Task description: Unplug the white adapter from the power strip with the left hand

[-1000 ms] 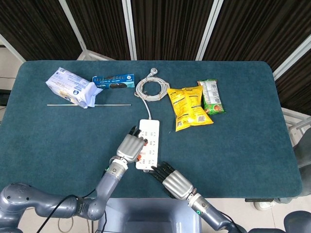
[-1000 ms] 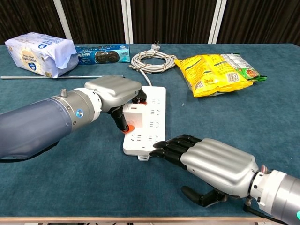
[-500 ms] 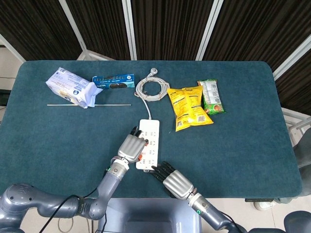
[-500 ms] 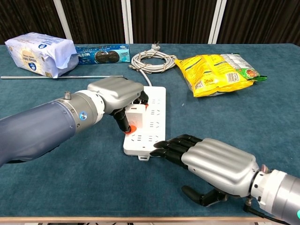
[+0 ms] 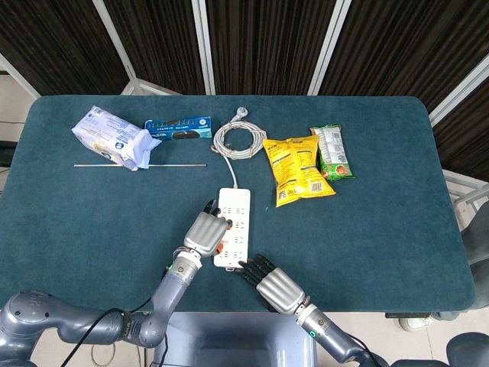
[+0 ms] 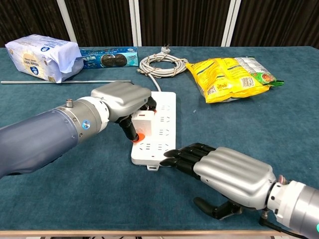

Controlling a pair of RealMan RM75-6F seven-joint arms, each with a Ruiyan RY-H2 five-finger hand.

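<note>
The white power strip (image 5: 236, 223) (image 6: 162, 119) lies lengthwise at the table's near middle, its cord running back to a coil. A white adapter (image 6: 144, 120) sits in the strip's left side. My left hand (image 5: 205, 232) (image 6: 121, 100) is curled over the adapter and grips it between thumb and fingers; in the head view the hand hides the adapter. My right hand (image 5: 272, 283) (image 6: 224, 171) lies palm down, its fingertips (image 6: 168, 155) touching the strip's near end.
A coiled white cable (image 5: 239, 139) lies behind the strip. Yellow and green snack bags (image 5: 299, 167) lie at the right. A tissue pack (image 5: 114, 136), a blue box (image 5: 178, 127) and a thin metal rod (image 5: 137, 164) are at the back left.
The left hand and the adapter shifted only slightly over the strip; the adapter is still in its socket. The right hand has not moved.
</note>
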